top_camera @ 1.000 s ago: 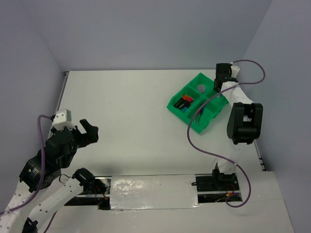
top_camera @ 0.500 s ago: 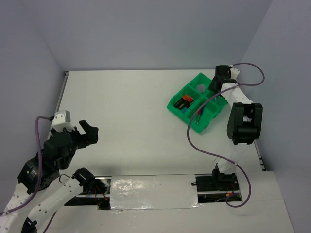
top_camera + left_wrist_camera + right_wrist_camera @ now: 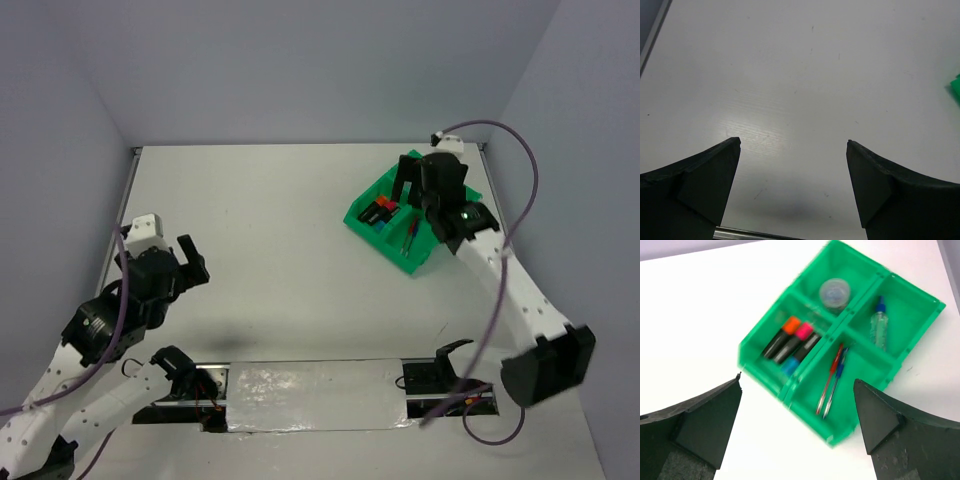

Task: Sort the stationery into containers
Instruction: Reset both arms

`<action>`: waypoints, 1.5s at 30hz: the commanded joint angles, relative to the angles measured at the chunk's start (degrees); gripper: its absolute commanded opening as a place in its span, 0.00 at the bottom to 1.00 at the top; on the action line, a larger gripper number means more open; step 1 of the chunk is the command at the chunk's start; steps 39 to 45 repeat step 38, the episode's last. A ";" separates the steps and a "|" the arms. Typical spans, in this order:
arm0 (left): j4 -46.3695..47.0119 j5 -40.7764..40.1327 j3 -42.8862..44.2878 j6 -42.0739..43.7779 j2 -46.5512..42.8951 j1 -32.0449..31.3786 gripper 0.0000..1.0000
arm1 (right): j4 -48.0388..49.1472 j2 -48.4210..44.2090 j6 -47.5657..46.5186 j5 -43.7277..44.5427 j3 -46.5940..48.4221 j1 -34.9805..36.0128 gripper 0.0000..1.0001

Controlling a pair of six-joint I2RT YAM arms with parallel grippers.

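Observation:
The green tray (image 3: pixel 760 369) has four compartments. One holds three black highlighters (image 3: pixel 790 342) with orange, pink and blue ends. A red and a blue pen (image 3: pixel 832 380) lie in another. A clear-blue tube (image 3: pixel 878 325) and a grey round piece (image 3: pixel 835 291) each lie in their own. My right gripper (image 3: pixel 797 379) hovers above the tray, open and holding nothing. In the top view the right gripper (image 3: pixel 412 185) covers the far half of the tray (image 3: pixel 360 218). My left gripper (image 3: pixel 195 262) is open over bare table at the left, far from the tray.
Only white table surface shows between the left gripper's fingertips (image 3: pixel 735 150), with a sliver of the green tray (image 3: pixel 956 85) at the right edge. A metal strip (image 3: pixel 310 380) runs along the table's near edge between the arm bases.
The right gripper opened wide and its arm rose from low at the tray's far right compartment to higher above the tray. The left arm shifted a little to the right, its gripper still open.

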 commanded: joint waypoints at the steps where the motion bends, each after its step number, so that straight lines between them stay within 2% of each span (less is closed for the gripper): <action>1: 0.68 -6.16 2.65 -1.80 4.04 0.37 0.99 | -7.46 -12.72 -1.58 3.53 -6.53 5.07 1.00; 5: -1.60 -10.20 5.20 -3.29 7.74 3.09 0.99 | -9.13 -28.36 0.97 0.91 -15.40 8.51 1.00; 7: -2.13 -13.10 6.16 -2.51 8.18 4.33 0.99 | -10.53 -37.07 0.89 -1.02 -16.39 8.60 1.00; 10: -4.41 -16.18 8.00 -2.33 7.57 4.50 0.99 | -16.75 -44.37 -0.08 -1.74 -12.11 8.51 1.00; 15: -4.86 -13.91 8.54 -0.84 2.40 4.50 0.99 | -23.27 -51.23 0.71 -0.34 -6.47 9.92 1.00; 19: -5.99 -11.36 7.49 0.40 -2.01 4.50 0.99 | -27.15 -51.16 -0.51 2.47 -3.21 9.92 1.00; 24: -7.41 -10.13 7.31 -0.31 -5.52 4.50 0.99 | -27.07 -52.38 -2.28 3.19 -5.57 9.92 1.00; 45: -7.67 -9.95 6.96 -1.27 -5.53 4.50 0.99 | -26.28 -53.53 -1.49 2.48 -6.37 9.83 1.00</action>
